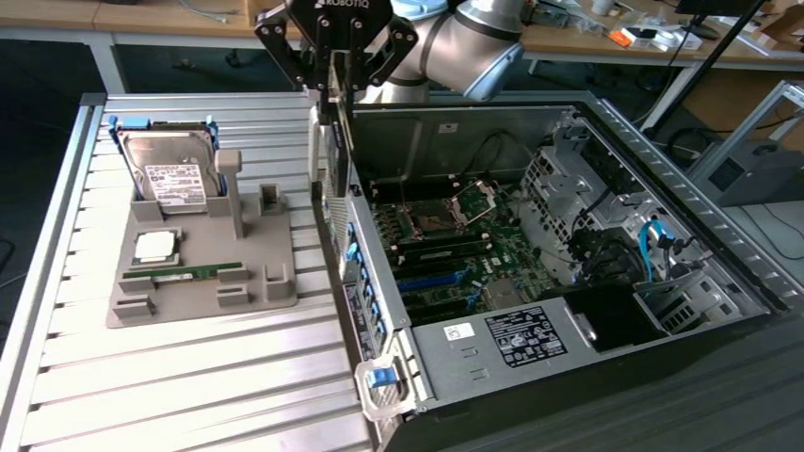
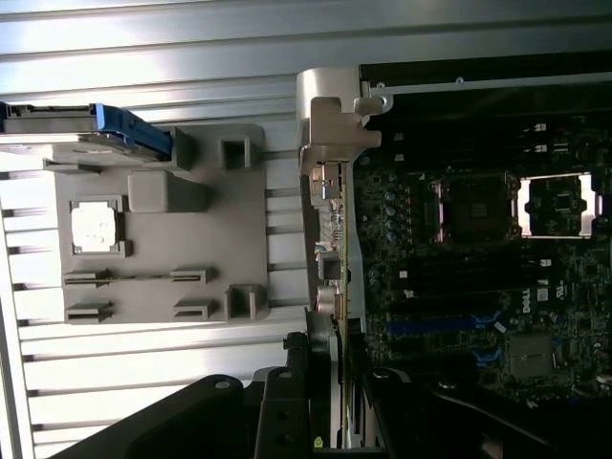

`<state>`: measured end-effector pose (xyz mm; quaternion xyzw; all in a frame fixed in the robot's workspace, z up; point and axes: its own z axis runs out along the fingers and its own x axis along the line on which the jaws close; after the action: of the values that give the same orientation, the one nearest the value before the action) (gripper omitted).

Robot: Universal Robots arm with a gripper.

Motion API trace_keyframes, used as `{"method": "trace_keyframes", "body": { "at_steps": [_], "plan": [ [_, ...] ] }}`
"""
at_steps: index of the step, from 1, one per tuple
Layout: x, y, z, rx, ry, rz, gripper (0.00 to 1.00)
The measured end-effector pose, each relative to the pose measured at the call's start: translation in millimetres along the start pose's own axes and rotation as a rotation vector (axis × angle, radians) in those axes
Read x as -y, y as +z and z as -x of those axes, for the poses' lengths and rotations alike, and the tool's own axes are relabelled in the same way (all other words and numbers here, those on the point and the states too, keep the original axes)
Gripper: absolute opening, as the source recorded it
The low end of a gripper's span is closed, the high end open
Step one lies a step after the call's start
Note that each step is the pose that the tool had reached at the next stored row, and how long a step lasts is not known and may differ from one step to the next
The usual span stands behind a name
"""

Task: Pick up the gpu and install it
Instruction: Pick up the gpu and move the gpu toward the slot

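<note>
gripper (image 1: 335,89): we see it partly closed, clamped on the top edge of the gpu (image 1: 329,155) | gpu hangs upright, edge-on, over the open PC case (image 1: 741,254) wall on the exterior view's left, beside the motherboard (image 1: 465,254) | grey fixture (image 1: 201,297) just beside case | on it: hard drive (image 1: 169,174), CPU (image 1: 154,247), memory stick (image 1: 188,273)
</note>
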<state>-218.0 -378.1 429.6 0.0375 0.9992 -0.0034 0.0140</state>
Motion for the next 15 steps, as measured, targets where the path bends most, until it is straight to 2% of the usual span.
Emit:
{"method": "trace_keyframes", "body": {
  "at_steps": [15],
  "plan": [
    [-0.7,0.2,8.7,0.0,0.0,0.0,0.27]
  ]
}}
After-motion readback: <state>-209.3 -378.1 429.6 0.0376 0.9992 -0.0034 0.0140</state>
